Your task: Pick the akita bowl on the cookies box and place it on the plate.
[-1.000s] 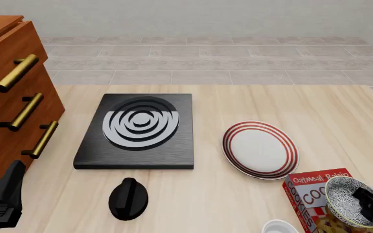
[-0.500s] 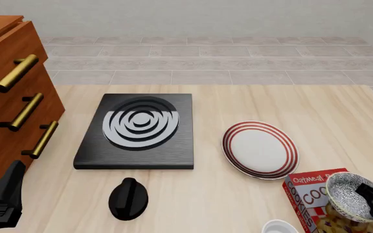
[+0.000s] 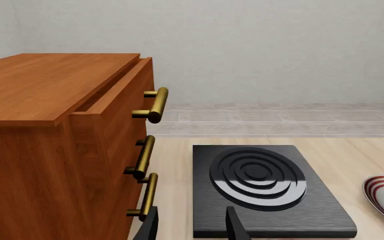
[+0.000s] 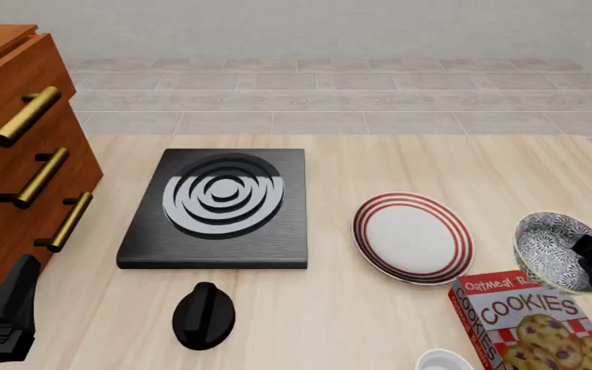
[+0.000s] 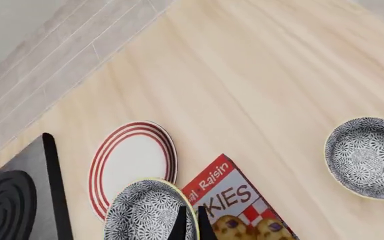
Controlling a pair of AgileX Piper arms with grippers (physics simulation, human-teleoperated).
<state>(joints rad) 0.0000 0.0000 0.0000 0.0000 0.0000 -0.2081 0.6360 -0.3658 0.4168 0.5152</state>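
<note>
Front, left wrist and right wrist views of the transfer stage. The right gripper (image 4: 587,260) holds the akita bowl (image 4: 553,250) by its rim, one finger inside and one outside the wall, as the right wrist view shows at the bowl's edge (image 5: 153,211). The bowl hangs tilted in the air, clear of the cookies box (image 4: 527,320), which lies flat on the counter (image 4: 378,166) at roughly 6 o'clock from the bowl in the front view.

The governing relation: the plate (image 4: 412,236) lies at about 9 o'clock from the carried bowl, just beside it, with a narrow strip of bare counter showing between the two outlines. The right arm is much the nearer; in the right wrist view the plate (image 5: 133,165) sits directly beyond the bowl along the fingers' line. The likely next demand is a short leftward carry, levelling of the bowl, then descent onto the plate's white centre.

The left gripper (image 3: 190,226) idles with its fingers apart, near the wooden drawer cabinet (image 4: 18,154) at the far left, well apart from the plate. The black stove (image 4: 216,206) and its knob (image 4: 203,314) play no part. A second speckled bowl (image 5: 367,157) rests on the counter in the right wrist view, well apart from the plate.
</note>
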